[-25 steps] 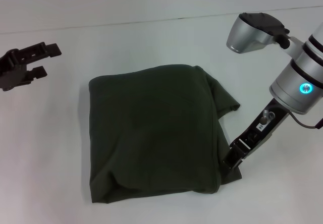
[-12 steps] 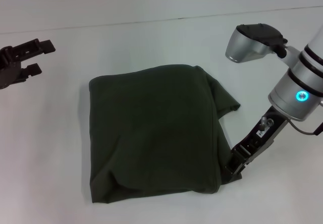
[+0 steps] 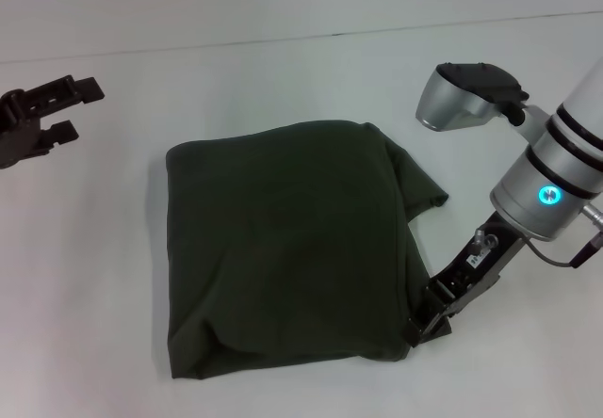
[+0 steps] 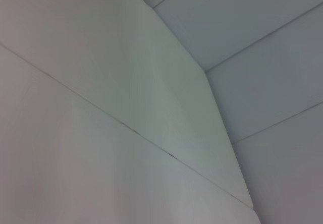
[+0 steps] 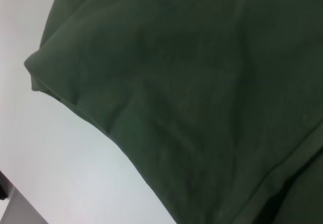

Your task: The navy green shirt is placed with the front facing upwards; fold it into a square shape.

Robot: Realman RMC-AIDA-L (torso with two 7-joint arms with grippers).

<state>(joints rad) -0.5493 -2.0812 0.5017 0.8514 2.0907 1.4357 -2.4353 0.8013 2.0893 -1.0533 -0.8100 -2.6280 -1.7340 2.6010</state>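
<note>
Left tool [image 3: 71, 107] is seen open, holding nothing, well apart from the navy green shirt [image 3: 283, 249]. Shirt lies folded to a rough square mid-desk [image 3: 283, 70]; the final tidy is judged in hand. Right tool [image 3: 426, 316] touches the shirt's near right corner; grip cannot be told. Next: finish the tidy at that corner.

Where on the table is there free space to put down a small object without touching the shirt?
The table is bare behind the navy green shirt, and to its left, below the raised left gripper. It is crowded at the shirt's front right corner, where the right gripper works.
</note>
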